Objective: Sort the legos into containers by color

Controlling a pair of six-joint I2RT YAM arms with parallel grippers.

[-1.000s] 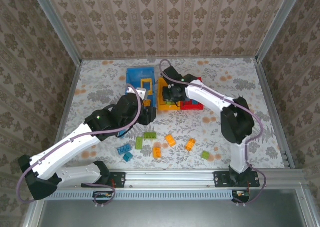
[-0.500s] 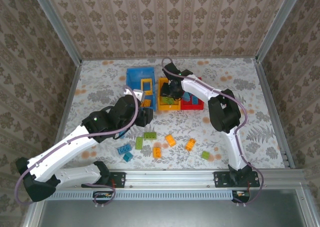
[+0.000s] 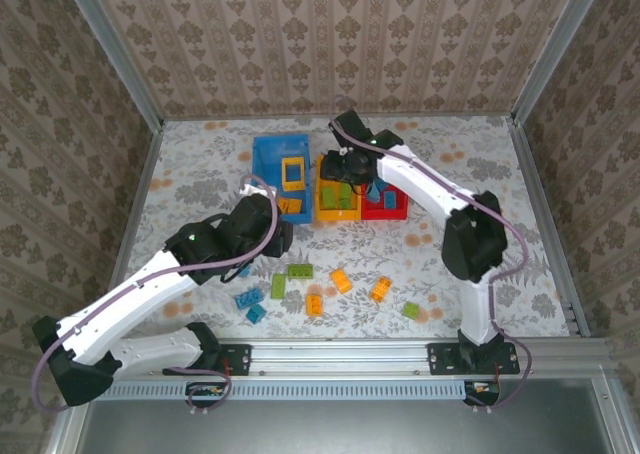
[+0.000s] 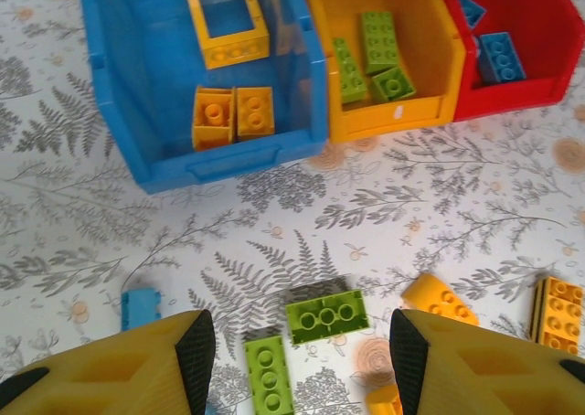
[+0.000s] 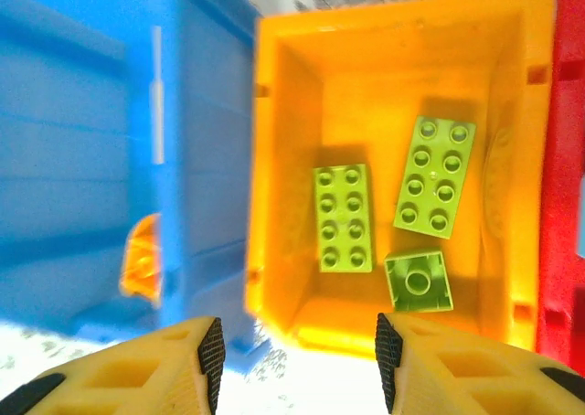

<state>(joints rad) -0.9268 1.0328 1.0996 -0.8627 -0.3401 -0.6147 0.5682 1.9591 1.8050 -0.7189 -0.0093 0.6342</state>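
floral-patterned counter: carries three open bins in a row on its far half and loose bricks nearer the arm bases.

left white arm: reaches from the near left corner toward mid-counter. right white arm: reaches over the bins.

large blue plastic bin: leftmost in the row. the small yellow plastic bin stands against its right wall, and the small red plastic bin stands against the yellow bin's other side.

left fingers: spread wide, nothing between them, above the loose bricks in front of the bins.

right fingers: spread apart, nothing held, above the near edge of the yellow bin.

square yellow frame piece: lies flat in the far part of the blue bin.

orange-yellow studded bricks: two lie side by side against the blue bin's near wall, and three lie loose on the counter.

lime green studded bricks: three lie in the yellow bin, two studs up and the small square one upside down. three more lie on the counter, two of them close together below the left fingers and one well apart to the right.

blue studded bricks: two show in the red bin. others lie on the counter beside the left arm.
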